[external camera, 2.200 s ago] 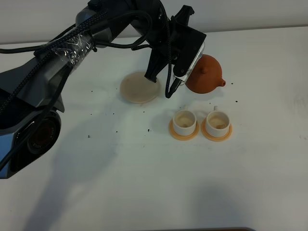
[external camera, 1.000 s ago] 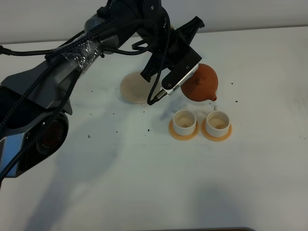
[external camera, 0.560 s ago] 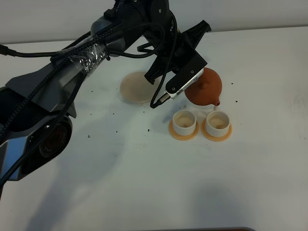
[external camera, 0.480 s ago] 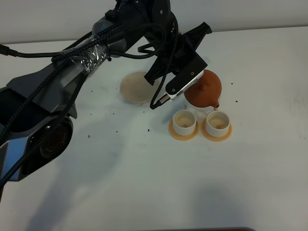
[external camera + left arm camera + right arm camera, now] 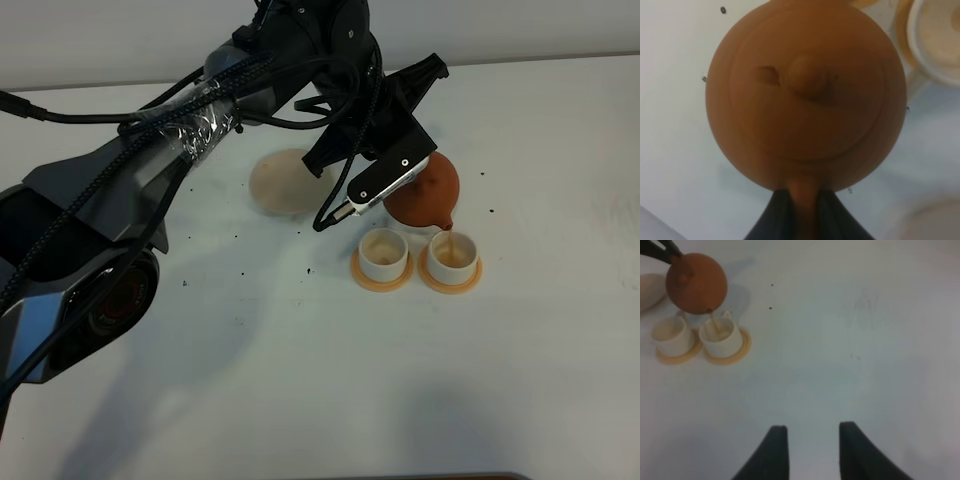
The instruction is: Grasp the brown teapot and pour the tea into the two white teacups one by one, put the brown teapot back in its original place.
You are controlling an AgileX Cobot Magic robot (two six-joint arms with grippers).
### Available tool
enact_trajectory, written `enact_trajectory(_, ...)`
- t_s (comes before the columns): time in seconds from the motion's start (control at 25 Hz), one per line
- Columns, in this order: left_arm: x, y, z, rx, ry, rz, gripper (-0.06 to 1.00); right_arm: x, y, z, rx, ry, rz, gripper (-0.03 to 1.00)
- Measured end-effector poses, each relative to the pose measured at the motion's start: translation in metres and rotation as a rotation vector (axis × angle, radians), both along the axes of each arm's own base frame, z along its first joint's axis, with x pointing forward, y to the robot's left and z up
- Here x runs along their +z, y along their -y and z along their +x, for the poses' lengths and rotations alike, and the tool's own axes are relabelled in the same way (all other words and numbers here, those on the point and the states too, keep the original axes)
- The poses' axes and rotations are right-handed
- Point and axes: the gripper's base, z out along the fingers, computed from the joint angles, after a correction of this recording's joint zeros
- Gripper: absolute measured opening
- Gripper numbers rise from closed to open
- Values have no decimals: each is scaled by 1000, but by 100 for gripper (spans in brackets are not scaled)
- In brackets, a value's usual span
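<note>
Teapot spout down over teacup

Nothing to read here: no lettering, label or number shows on the teapot, cups, coasters, saucer or arm.

High view wide; left wrist close; all share teapot.

A plain white table fills almost the whole view, with a pale grey wall rising behind its far edge. Small dark specks are scattered over the middle of the surface. Soft, diffuse shadows lie toward its near left corner.
</note>
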Motion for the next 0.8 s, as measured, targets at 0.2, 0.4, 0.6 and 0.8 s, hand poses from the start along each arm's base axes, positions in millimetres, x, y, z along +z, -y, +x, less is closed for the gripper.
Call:
enact_trajectory(0.2,0,-1,1,-1,8,8,12,0,0,0,0,0,0,24)
enact_trajectory(0.4,0,3,-2,-11,13,14,12,0,0,0,0,0,0,24)
enact_trajectory(0.6,0,7,-5,-21,16,17,12,0,0,0,0,0,0,24)
enact_trajectory(0.8,0,8,-6,-30,29,34,12,0,0,0,0,0,0,24)
